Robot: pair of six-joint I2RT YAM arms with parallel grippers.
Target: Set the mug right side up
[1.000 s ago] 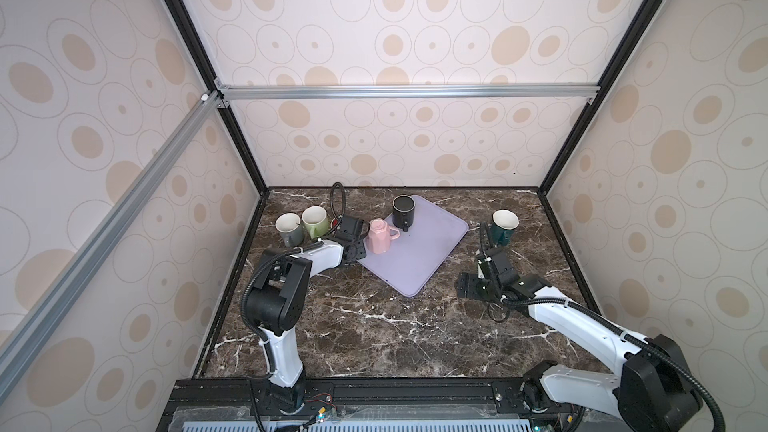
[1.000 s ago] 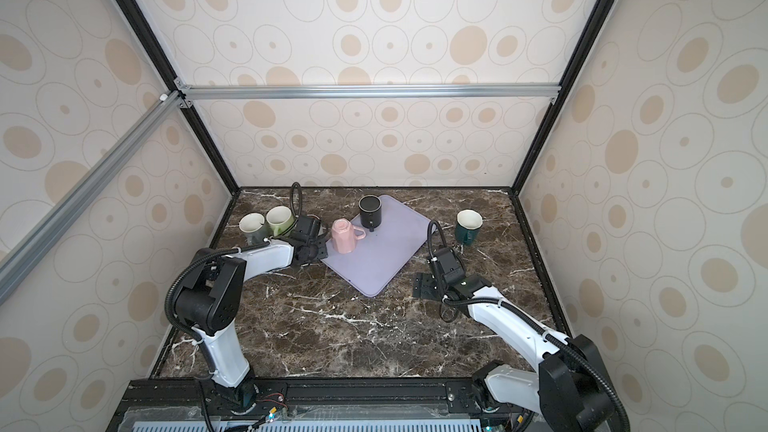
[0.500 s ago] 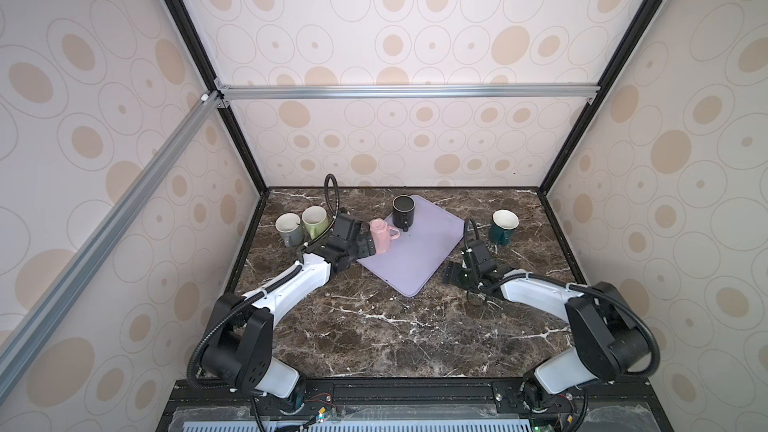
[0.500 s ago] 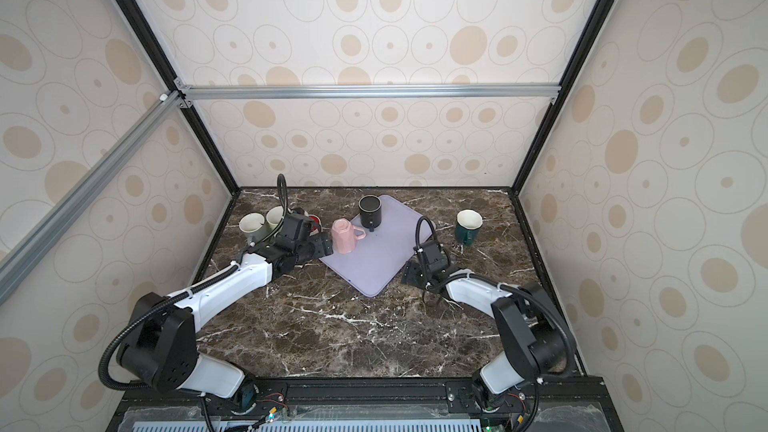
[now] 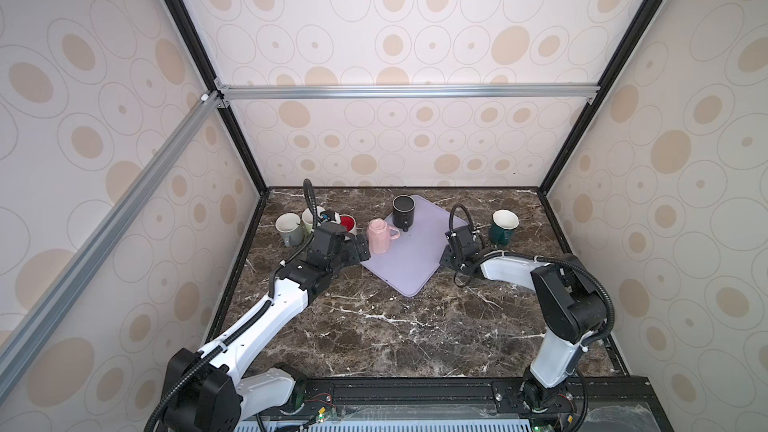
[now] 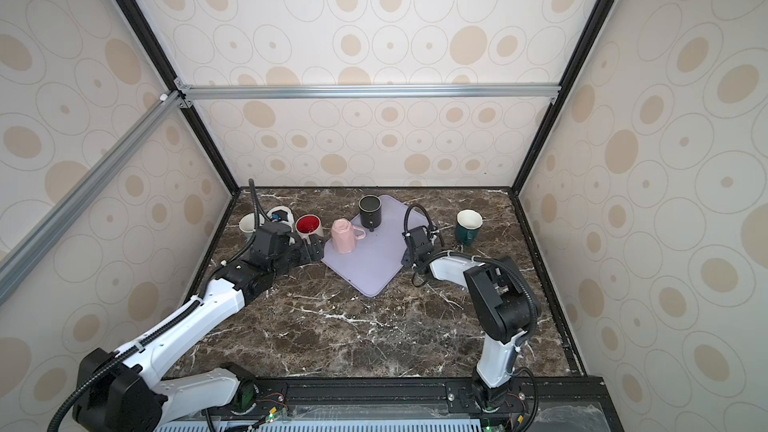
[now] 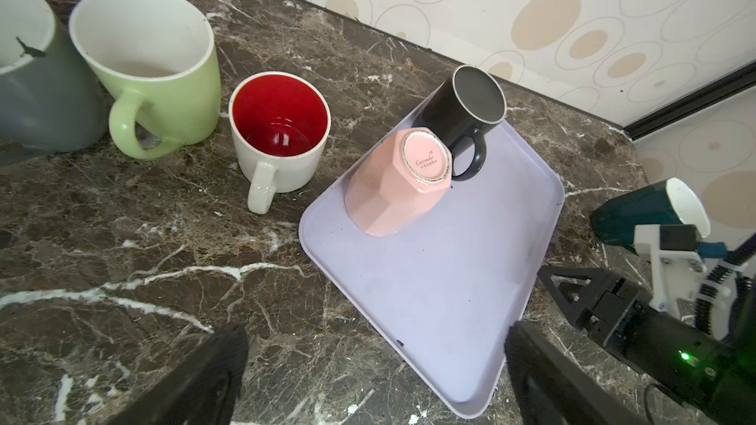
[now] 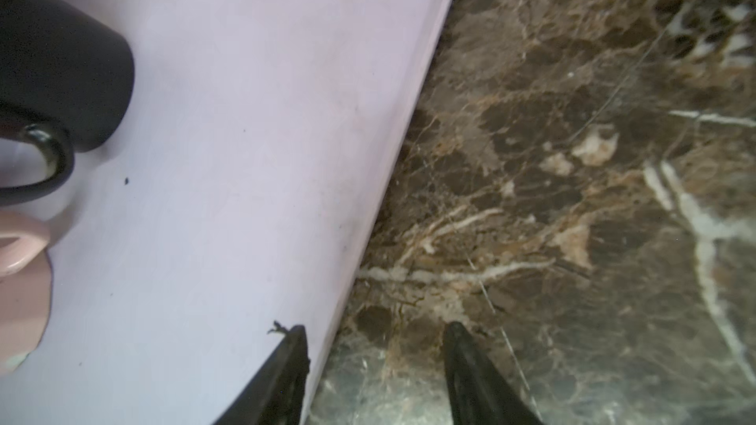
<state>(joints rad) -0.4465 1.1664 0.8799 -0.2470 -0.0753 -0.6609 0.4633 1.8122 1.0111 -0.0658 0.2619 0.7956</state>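
Pink faceted ceramic mug (image 7: 399, 181) upside down at left edge of lilac plastic tray (image 7: 450, 280); cursive stamp on base, unreadable; left gripper (image 7: 374, 331) wide open, empty, near it; right gripper (image 8: 376, 327) jaws apart astride tray's right edge.

The only lettering in view sits on the upturned base of the pink mug (image 7: 399, 186), seen from the left wrist camera as the mug stands upside down on a lavender tray (image 7: 450, 280). A maker's mark (image 7: 425, 162) is printed in dark cursive script inside the round foot ring. The word opens with a capital C, but the letters after it are too small to read with certainty. A shorter line of tiny characters beneath it is illegible.
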